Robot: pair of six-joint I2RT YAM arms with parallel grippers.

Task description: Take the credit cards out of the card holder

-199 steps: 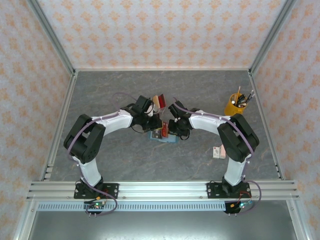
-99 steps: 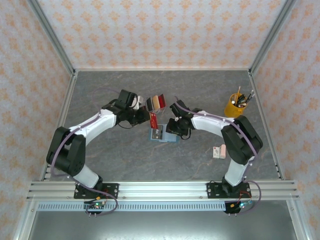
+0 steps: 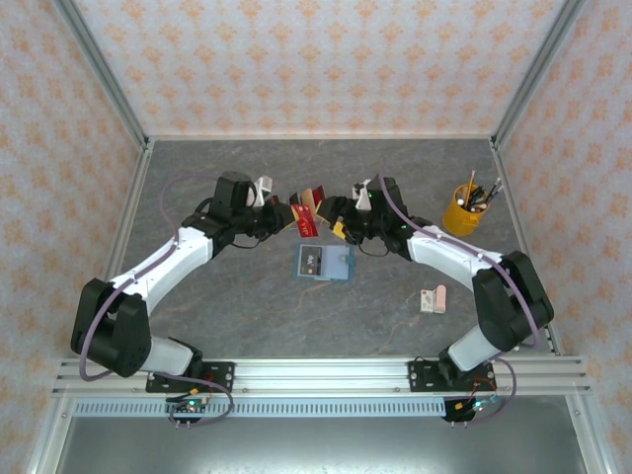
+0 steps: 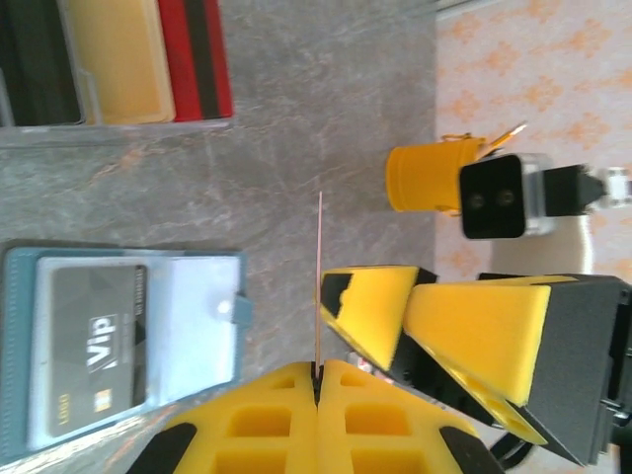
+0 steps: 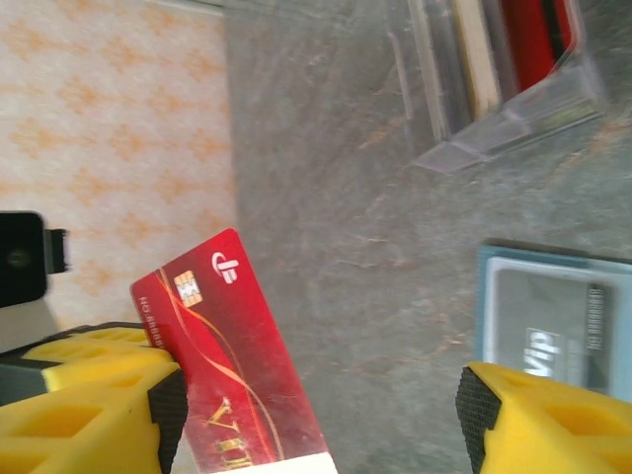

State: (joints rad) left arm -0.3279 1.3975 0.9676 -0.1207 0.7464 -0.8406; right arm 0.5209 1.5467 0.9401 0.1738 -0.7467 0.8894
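Note:
The blue card holder [image 3: 326,264] lies open on the table with a grey VIP card [image 4: 94,348] in its pocket. My left gripper [image 3: 285,213] is shut on a red credit card [image 3: 306,222], held in the air behind the holder. In the left wrist view this card shows edge-on as a thin line [image 4: 319,276] rising from my closed fingers [image 4: 318,371]. My right gripper [image 3: 342,219] is open right beside the red card [image 5: 227,365], which stands close to one of its fingertips [image 5: 163,405]. The holder [image 5: 553,316] lies beyond.
A clear tray [image 3: 314,197] holding dark, tan and red cards [image 4: 118,59] sits just behind the grippers. A yellow pen cup [image 3: 461,208] stands at the right, and a small pink-and-white box [image 3: 433,299] lies near the right arm.
My left gripper pulled the red card out of the holder and carried it back and up. My right gripper left the holder and moved back beside the card.

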